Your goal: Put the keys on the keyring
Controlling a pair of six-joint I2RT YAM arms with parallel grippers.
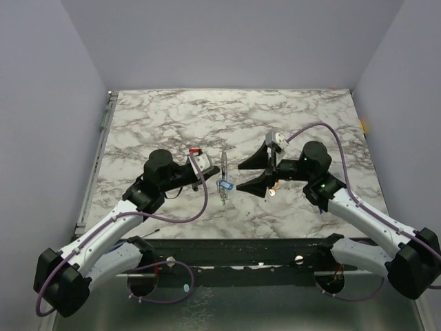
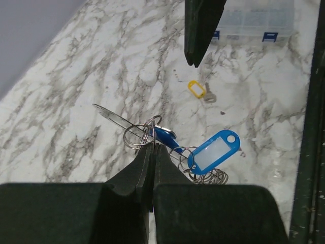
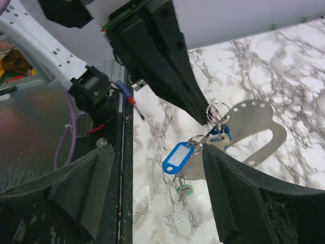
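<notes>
My left gripper (image 2: 153, 146) is shut on the keyring (image 2: 138, 136), a silvery loop held above the marble table. From the ring hang a blue key (image 2: 165, 137), a blue plastic tag (image 2: 213, 151) and, lowest in the right wrist view, a green key (image 3: 184, 190). The yellow key (image 2: 197, 89) lies alone on the table further out. My right gripper (image 3: 157, 152) is open, with the tag (image 3: 177, 156) hanging just beyond its fingertips and its right fingertip (image 3: 208, 152) close beside the tag's small ring. In the top view the two grippers (image 1: 215, 172) (image 1: 239, 176) face each other at mid-table.
A thin curved metal strip with holes (image 3: 254, 127) sits by the ring, behind the keys. A clear compartment box (image 2: 254, 20) stands at the right side. The table's black front rail (image 3: 124, 168) runs well in front of and below the right gripper. Purple walls enclose the table.
</notes>
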